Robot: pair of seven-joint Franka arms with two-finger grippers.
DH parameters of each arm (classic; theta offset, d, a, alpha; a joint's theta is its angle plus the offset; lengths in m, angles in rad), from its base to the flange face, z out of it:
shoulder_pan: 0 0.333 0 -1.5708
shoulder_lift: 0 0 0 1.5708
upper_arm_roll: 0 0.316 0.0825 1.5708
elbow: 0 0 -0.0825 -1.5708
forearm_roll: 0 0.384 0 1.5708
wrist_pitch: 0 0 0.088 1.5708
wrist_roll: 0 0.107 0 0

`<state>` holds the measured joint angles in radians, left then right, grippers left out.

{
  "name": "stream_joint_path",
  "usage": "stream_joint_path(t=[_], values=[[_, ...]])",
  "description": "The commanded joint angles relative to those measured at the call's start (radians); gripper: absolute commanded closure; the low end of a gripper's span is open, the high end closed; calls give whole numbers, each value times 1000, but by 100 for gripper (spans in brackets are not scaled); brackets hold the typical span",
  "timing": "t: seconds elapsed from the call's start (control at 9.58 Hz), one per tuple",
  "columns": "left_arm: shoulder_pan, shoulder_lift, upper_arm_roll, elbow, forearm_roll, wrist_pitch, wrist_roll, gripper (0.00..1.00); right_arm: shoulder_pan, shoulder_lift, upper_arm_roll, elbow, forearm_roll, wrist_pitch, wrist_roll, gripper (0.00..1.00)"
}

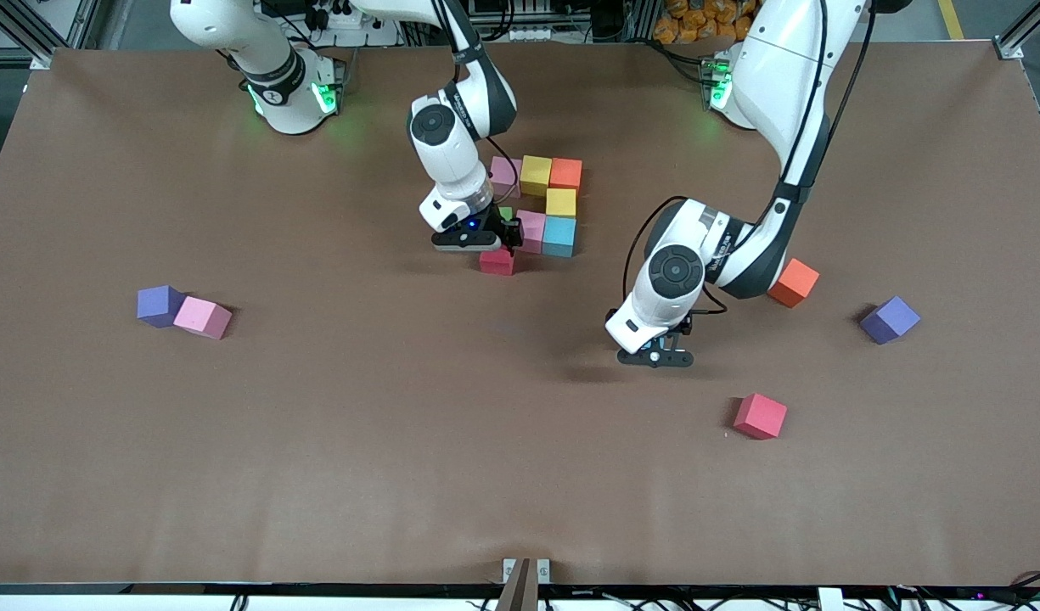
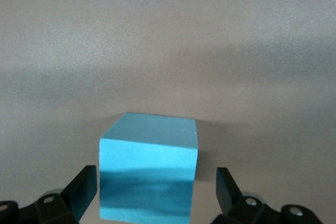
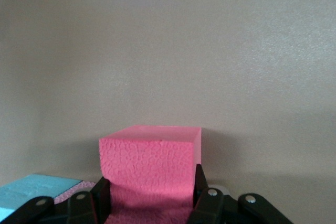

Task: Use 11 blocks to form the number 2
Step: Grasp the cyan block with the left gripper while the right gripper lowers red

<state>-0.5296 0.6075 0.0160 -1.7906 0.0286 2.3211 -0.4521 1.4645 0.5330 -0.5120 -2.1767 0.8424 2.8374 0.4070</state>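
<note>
Seven blocks sit together mid-table: pink (image 1: 504,174), yellow (image 1: 536,174), orange (image 1: 565,173), yellow (image 1: 560,202), a partly hidden green one (image 1: 505,212), pink (image 1: 531,231) and light blue (image 1: 559,236). My right gripper (image 1: 504,248) (image 3: 149,192) is shut on a red block (image 1: 497,263) (image 3: 149,161) resting on the table, just nearer the camera than the green one. My left gripper (image 1: 655,361) (image 2: 157,182) stands open and low, its fingers (image 2: 84,187) either side of a light blue block (image 2: 149,171). The hand hides this block in the front view.
Loose on the table: a pink block (image 1: 203,318) touching a purple cube (image 1: 159,305) toward the right arm's end, an orange block (image 1: 793,282), a purple cube (image 1: 889,320) and a red block (image 1: 759,416) toward the left arm's end.
</note>
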Motion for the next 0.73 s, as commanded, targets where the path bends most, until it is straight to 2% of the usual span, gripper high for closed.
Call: stream_joint_path(t=[0.0,0.1,0.21,0.31,0.42,0.52,0.63], values=[[-4,0,4,-1,25,14,1,0,31,2,1,-52,30,-3,0,89],[-4,0,4,-1,24,14,3,1,31,2,1,-60,30,7,-2,89],[-3,0,4,-1,24,14,3,13,31,2,1,-60,30,7,-2,89],[-3,0,4,-1,24,14,3,44,31,4,1,-58,30,8,-2,89],[-3,0,4,-1,24,15,3,54,31,4,1,-58,32,7,1,88],[-3,0,4,-1,24,15,3,58,30,4,1,-57,37,4,4,74],[-3,0,4,0,25,15,4,65,27,4,1,-55,40,1,4,38]])
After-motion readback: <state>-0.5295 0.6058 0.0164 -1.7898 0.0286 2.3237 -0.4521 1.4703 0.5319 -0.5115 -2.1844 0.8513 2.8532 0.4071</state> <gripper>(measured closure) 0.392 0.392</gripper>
